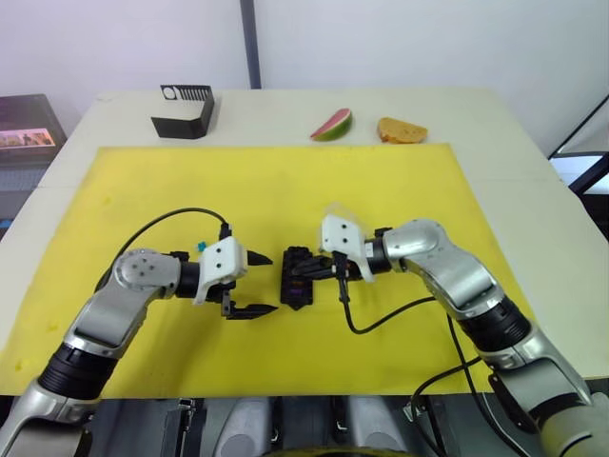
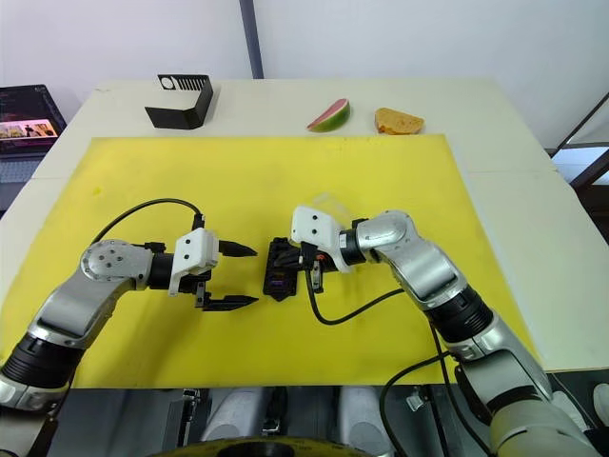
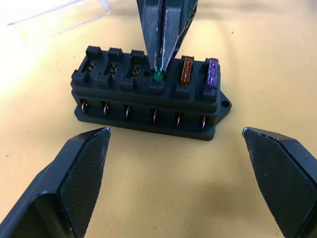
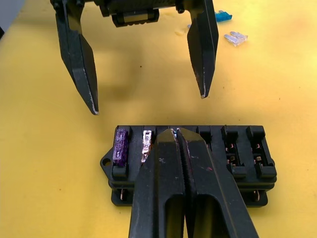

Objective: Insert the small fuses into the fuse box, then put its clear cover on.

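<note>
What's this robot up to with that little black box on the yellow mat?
It is fitting small fuses into the fuse box. The right gripper is shut on a green fuse, pressing it into a slot beside the orange fuse and purple fuse already seated. The left gripper is open beside the box. Three slots are empty, and the clear cover lies nearby.

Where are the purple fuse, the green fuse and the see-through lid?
purple fuse (image 3: 212,73), left wrist view, on its top edge.
green fuse (image 3: 158,77), left wrist view, on its tip under the right claw.
clear cover (image 3: 64,14), left wrist view, on its flat face.
</note>
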You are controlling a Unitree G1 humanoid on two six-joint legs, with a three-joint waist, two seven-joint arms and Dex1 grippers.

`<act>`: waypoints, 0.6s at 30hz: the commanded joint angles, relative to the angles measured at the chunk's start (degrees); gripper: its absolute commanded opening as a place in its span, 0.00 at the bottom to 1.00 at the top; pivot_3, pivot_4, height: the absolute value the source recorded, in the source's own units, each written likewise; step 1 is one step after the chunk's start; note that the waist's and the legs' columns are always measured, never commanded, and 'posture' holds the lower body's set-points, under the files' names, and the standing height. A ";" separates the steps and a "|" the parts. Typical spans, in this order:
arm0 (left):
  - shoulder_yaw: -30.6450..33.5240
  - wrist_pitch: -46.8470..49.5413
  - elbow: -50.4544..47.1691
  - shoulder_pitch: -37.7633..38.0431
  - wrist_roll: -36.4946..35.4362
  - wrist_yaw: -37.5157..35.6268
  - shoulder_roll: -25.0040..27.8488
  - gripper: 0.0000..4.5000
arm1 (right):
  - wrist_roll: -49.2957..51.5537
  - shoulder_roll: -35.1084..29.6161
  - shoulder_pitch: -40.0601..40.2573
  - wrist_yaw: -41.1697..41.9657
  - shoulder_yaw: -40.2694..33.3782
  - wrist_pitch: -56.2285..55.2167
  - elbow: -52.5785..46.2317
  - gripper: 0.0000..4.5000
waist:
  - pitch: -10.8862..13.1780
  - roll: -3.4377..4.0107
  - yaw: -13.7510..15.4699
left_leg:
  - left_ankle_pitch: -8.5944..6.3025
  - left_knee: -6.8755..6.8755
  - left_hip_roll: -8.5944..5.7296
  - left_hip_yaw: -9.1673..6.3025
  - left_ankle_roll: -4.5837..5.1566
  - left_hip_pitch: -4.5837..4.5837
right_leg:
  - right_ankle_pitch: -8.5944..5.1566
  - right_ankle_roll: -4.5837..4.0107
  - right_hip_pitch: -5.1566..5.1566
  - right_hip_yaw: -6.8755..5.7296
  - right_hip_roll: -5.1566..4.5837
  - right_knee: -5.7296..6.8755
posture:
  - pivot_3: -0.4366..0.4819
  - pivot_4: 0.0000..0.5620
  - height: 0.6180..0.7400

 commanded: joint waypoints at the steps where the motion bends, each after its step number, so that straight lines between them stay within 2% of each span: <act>1: 0.69 -0.56 -0.72 -1.17 -0.06 0.20 -0.13 1.00 | -5.35 -2.58 3.24 -0.02 4.37 2.09 6.97 0.01 | -0.09 0.03 0.02 | 0.00 0.00 0.00 0.00 0.00 0.02 | 0.00 -0.01 0.03 0.00 0.00 -0.01 | 0.48 0.27 1.00; 6: 0.68 -0.60 -0.55 -1.28 -0.07 0.18 -0.11 1.00 | -5.29 -2.73 2.77 0.24 3.91 1.61 7.22 0.01 | -0.34 0.05 0.04 | -0.01 0.00 0.00 0.00 0.01 0.03 | -0.02 -0.04 0.05 0.00 -0.01 -0.02 | 0.48 0.27 1.00; 10: 1.00 -0.39 -0.51 -1.54 -0.42 0.08 -0.06 1.00 | -2.39 -1.92 1.71 0.53 0.88 2.66 5.03 0.01 | -0.34 0.05 0.11 | -0.01 0.00 0.00 0.00 0.02 0.03 | -0.06 -0.11 0.05 0.00 -0.02 -0.02 | 0.48 0.27 1.00; 18: 5.02 3.04 -4.52 -1.76 -5.95 -1.95 1.99 1.00 | 11.55 -0.16 -3.92 0.71 -11.32 14.44 -4.15 0.01 | -0.22 0.07 -0.06 | -0.02 0.00 0.00 0.00 0.04 -0.27 | -0.03 -0.06 -0.23 0.01 -0.03 -0.05 | 0.48 0.27 1.00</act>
